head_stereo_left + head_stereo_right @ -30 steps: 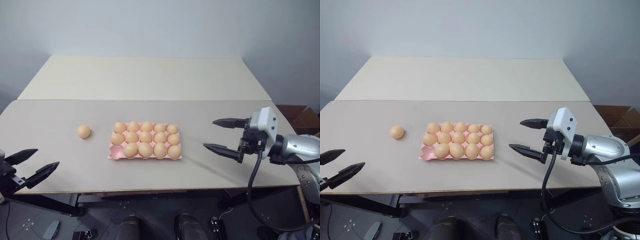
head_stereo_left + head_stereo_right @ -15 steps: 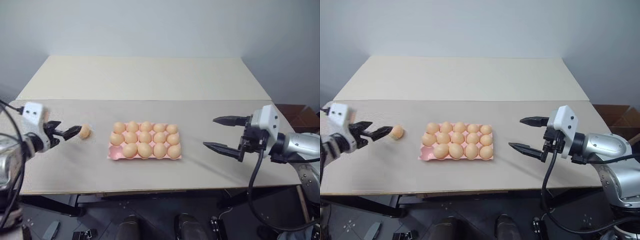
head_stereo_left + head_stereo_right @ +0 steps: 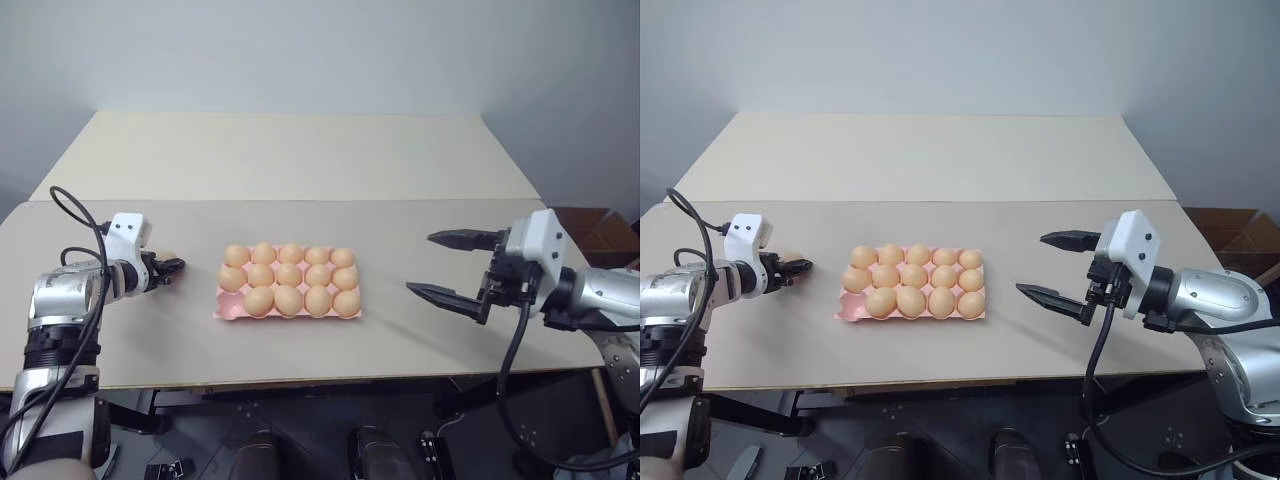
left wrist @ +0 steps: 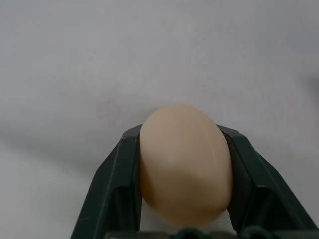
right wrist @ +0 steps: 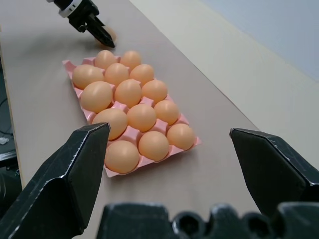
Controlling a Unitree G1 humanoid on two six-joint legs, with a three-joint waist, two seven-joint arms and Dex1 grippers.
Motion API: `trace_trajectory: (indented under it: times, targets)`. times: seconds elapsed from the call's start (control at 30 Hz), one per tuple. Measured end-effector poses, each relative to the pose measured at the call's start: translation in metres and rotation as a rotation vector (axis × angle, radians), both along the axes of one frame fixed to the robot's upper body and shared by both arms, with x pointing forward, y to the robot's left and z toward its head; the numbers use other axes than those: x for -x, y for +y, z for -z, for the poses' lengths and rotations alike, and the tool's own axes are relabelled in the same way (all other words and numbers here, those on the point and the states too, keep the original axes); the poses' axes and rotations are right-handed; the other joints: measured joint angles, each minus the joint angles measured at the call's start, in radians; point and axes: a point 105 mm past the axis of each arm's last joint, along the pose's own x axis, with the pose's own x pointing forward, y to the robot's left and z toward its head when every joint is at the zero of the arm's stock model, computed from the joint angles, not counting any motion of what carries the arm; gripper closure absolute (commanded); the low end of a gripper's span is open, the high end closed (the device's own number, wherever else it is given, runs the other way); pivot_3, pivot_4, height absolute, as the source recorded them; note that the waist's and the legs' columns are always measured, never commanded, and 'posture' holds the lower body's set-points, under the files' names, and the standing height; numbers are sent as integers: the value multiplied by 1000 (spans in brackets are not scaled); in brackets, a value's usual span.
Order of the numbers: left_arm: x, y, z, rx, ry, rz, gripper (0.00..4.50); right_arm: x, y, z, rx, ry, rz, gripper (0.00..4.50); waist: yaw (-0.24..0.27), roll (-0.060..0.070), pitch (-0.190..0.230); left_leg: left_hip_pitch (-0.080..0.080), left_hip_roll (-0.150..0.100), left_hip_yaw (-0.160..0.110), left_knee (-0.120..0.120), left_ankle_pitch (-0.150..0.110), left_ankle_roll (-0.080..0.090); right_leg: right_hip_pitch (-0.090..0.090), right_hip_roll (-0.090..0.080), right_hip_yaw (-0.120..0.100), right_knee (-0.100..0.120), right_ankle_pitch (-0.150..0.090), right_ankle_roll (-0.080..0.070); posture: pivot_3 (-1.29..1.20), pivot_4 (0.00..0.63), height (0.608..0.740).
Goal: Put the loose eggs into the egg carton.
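Left pincer (image 4: 182,191) clamps egg (image 4: 184,164) (smooth, pale orange-tan)

Eggs (image 3: 290,275): pale orange-tan, plain. Egg carton (image 3: 228,308): pale pink. Table (image 3: 300,160): beige. Gripper fingers (image 5: 65,184): black.

Left gripper (image 4: 179,199) now forward from table edge; apparently clamped around loose egg (image 4: 184,164)

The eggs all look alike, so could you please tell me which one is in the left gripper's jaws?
The loose egg left of the egg carton, clamped by the left gripper; the others sit in cups.
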Motion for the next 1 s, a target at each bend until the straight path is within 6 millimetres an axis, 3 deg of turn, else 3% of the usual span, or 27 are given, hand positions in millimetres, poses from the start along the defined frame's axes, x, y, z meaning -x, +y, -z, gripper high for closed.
trace_trajectory:
  times: [0.23, 0.4, 0.53, 0.67, 0.8, 0.87, 1.0]
  targets:
    - [36, -40, -42, -92, -164, 499, 2706, 6, 2, 4, -2, 17, -2, 0, -4, 0, 0, 0, 1, 1, 0, 0, 0, -1, 0, 1, 1, -1, -2, 0, 150, 740]
    - [73, -75, -43, 0, -202, 899, 2706, 8, 3, 6, -5, 18, 6, 0, 0, 1, 0, 0, 1, 1, 0, 0, 0, -1, 0, 0, 0, -2, -4, 0, 150, 740]
    - [74, -85, -31, -13, -163, 955, 2706, 7, 3, 5, -10, 14, 15, 0, 8, 1, 0, 0, 0, 1, 0, 0, 0, 0, 0, 0, 0, -1, -1, 0, 150, 740]
    - [70, -94, -14, -39, -116, 948, 1459, 8, 4, 5, -9, 6, 14, 0, 8, 0, 0, -1, 0, 0, 0, 0, 0, -1, 0, 0, 0, -1, 0, 0, 150, 740]
    - [69, -93, -12, -44, -106, 946, 199, 8, 4, 5, -12, 5, 24, 0, 3, 0, 0, 0, 0, 0, 0, 0, 0, -1, 0, 0, 0, -1, 0, 0, 150, 740]
    - [70, -90, -14, -51, -104, 946, 89, 8, 4, 5, -13, 4, 28, 0, 3, 0, 0, 0, 1, 0, 0, 0, 0, -1, 1, 0, 1, -1, 0, 0, 150, 740]
    - [70, -74, -43, -53, -195, 906, 89, 8, 4, 4, -15, 4, 28, 0, 3, 0, 0, -1, 1, 0, 0, 0, 0, -1, 0, 0, 0, -1, 0, 0, 150, 740]
